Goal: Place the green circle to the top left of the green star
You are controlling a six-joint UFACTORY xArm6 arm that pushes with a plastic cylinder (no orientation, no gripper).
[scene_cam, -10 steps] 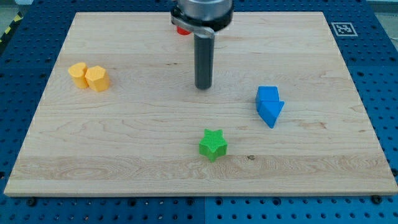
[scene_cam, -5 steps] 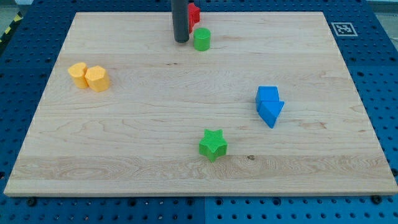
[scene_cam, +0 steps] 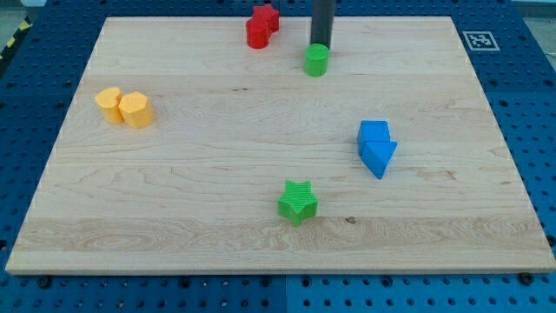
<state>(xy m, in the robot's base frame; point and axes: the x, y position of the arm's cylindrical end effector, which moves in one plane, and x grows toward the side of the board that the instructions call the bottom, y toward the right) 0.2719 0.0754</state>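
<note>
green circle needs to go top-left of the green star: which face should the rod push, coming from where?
Push the side wall of the green circle facing the view's top right, driving it down-left. It sits above and right of the green star. My tip is right at its top edge; round wall, so stay centred.

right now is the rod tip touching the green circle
Cannot tell. In the camera view my tip sits directly at the view's top edge of the green circle, with no gap visible, but the circle's top hides the meeting line, so contact isn't plain.

The green circle [scene_cam: 316, 61] stands upright near the view's top, well apart from the green star [scene_cam: 298, 202] below.
</note>
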